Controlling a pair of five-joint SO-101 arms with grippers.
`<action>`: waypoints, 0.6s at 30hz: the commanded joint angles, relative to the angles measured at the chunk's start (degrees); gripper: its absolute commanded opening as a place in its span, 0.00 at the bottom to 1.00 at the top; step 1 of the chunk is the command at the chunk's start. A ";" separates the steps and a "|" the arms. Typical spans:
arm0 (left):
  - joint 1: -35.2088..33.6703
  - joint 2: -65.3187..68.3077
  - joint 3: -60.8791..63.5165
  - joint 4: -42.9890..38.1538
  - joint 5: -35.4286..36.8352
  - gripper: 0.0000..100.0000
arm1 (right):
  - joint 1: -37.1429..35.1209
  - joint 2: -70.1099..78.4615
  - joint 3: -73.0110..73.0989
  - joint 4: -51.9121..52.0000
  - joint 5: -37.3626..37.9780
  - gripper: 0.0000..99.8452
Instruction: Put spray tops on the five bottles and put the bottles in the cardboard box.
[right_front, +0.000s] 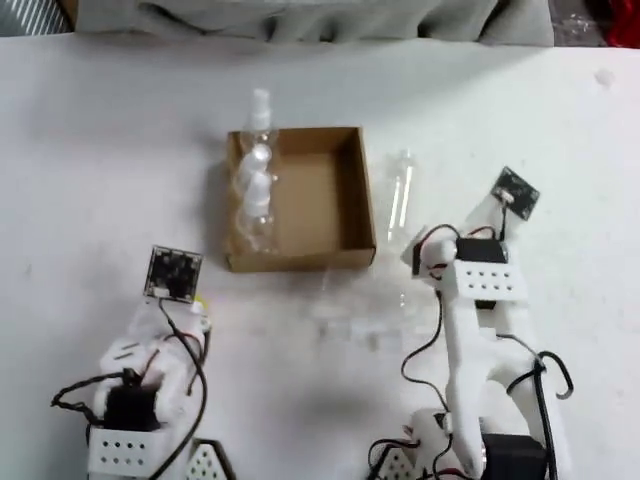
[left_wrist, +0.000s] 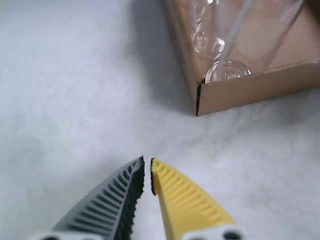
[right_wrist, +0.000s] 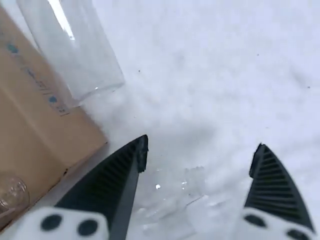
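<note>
A white table carries a cardboard box near its middle. A clear bottle lies on the table just right of the box.

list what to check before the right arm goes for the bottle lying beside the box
1. Right gripper open: ok, jaws spread wide above the table.
2. Loose bottle reachable: ok, it lies on the table beside the cardboard box, near that arm.
3. Spray top on that bottle: cannot tell.
4. Room in the box: ok, boxed bottles line one side and the rest of the floor is bare.
5. Left gripper out of the way: ok, shut and empty, near a box corner.
6. Clear piece on the table between the right jaws: cannot tell what it is.
</note>
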 joint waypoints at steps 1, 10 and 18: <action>-0.48 -0.92 -0.26 0.35 -0.53 0.02 | 0.04 -1.89 -0.53 0.75 0.00 0.29; -0.48 -0.92 -0.26 0.35 -0.53 0.02 | -2.15 -1.71 0.62 -0.40 -0.44 0.25; -0.48 -0.92 -0.26 0.35 -0.53 0.02 | -2.15 -1.80 4.40 -6.20 0.18 0.25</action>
